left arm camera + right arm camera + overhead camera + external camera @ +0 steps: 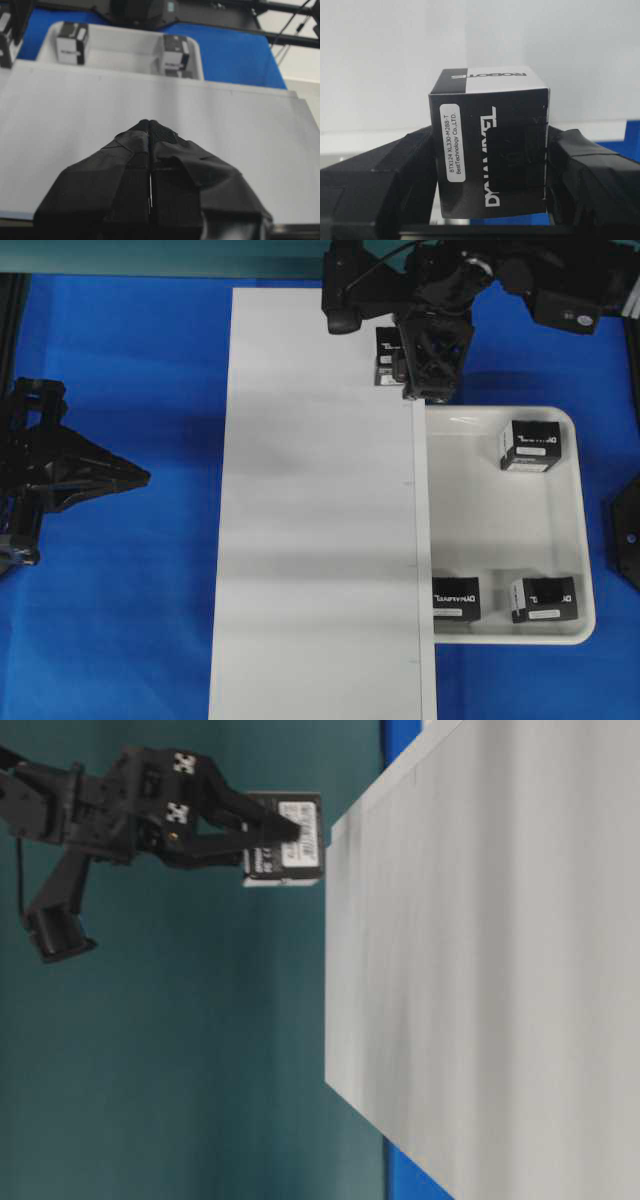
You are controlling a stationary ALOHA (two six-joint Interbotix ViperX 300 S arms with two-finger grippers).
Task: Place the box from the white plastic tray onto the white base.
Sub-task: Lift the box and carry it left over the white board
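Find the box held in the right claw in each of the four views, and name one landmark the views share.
Overhead: the held box sits top centre, over the white base's far end, partly hidden by the right claw.
Table-level: upper left of centre, beside the base's edge.
Left wrist: far left edge, cropped.
Right wrist: centre, pinched between both fingers.
Shared landmark: the white base.
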